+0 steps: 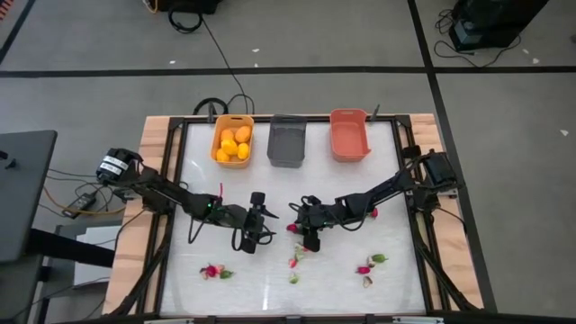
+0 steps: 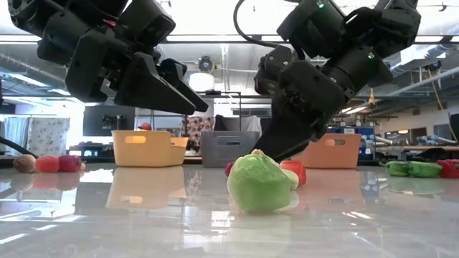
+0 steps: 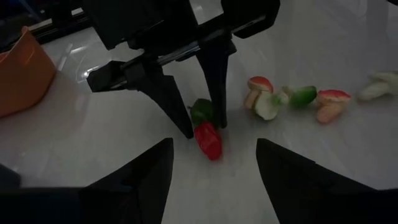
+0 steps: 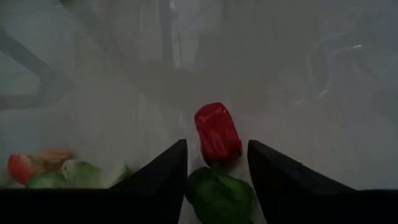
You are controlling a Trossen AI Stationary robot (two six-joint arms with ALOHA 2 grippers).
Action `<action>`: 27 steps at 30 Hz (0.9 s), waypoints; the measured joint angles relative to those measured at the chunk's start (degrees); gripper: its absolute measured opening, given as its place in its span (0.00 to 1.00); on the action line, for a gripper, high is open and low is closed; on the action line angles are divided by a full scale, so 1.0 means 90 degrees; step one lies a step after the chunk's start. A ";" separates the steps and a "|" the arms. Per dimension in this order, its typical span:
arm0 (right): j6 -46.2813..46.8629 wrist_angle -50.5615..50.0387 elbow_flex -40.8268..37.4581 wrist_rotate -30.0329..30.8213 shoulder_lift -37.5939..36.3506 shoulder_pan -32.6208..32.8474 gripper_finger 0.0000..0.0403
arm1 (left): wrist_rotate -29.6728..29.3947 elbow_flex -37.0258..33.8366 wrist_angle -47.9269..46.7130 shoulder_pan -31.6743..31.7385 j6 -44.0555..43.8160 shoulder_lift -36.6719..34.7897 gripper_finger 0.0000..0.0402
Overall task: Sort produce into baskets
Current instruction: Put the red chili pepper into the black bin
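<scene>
Right gripper (image 1: 294, 219) low at table centre, fingers parted and straddling a red radish piece with green top (image 4: 217, 138), tips close on either side; cannot tell if they touch it, piece lying on the white table (image 1: 360, 193). Left gripper (image 1: 258, 209) just beside it, hanging above the table, fingers spread and holding nothing. Yellow-orange basket (image 1: 218, 133) at far edge holds several orange fruits (image 1: 235, 144); dark grey basket (image 1: 287, 141) and salmon basket (image 1: 348, 135) next to it in a row. More red, green and pale pieces (image 1: 214, 271) scattered over the near half of the table, well apart from the baskets
</scene>
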 joint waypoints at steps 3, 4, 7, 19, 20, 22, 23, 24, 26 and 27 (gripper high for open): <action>-0.0032 0.0024 0.0000 0.0047 0.0000 -0.0020 0.41 | 0.0004 0.0000 0.0011 0.0000 0.0000 0.0000 0.59; -0.0046 0.0024 0.0000 0.0048 0.0000 -0.0038 0.40 | 0.0004 0.0000 0.0011 0.0000 -0.0001 0.0000 0.59; -0.0067 0.0029 0.0000 0.0029 0.0000 -0.0068 0.35 | 0.0007 0.0000 0.0028 0.0000 -0.0002 0.0000 0.59; -0.0193 0.0375 0.0000 -0.0280 0.0005 -0.0134 0.08 | 0.0120 0.0000 0.0035 0.0000 0.0044 0.0000 0.59; -0.0121 0.0530 0.0000 -0.0398 0.0001 -0.0148 0.07 | 0.0119 0.0000 0.0035 0.0000 0.0080 0.0000 0.59; 0.0107 0.0812 0.0002 -0.0664 -0.0005 -0.0197 0.07 | 0.0139 0.0000 0.0032 -0.0002 0.0257 0.0000 0.59; 0.0230 0.0934 0.0002 -0.0813 -0.0005 -0.0227 0.06 | 0.0206 0.0000 0.0030 -0.0004 0.0398 0.0000 0.59; 0.0351 0.1035 0.0002 -0.0981 -0.0005 -0.0265 0.06 | 0.0263 0.0000 0.0030 -0.0017 0.0575 0.0000 0.59; 0.0572 0.1193 0.0002 -0.1246 -0.0005 -0.0343 0.07 | 0.0291 0.0000 0.0033 -0.0061 0.0761 0.0000 0.58; 0.0687 0.1261 0.0002 -0.1375 -0.0005 -0.0377 0.07 | 0.0291 0.0000 0.0033 -0.0085 0.0839 0.0000 0.58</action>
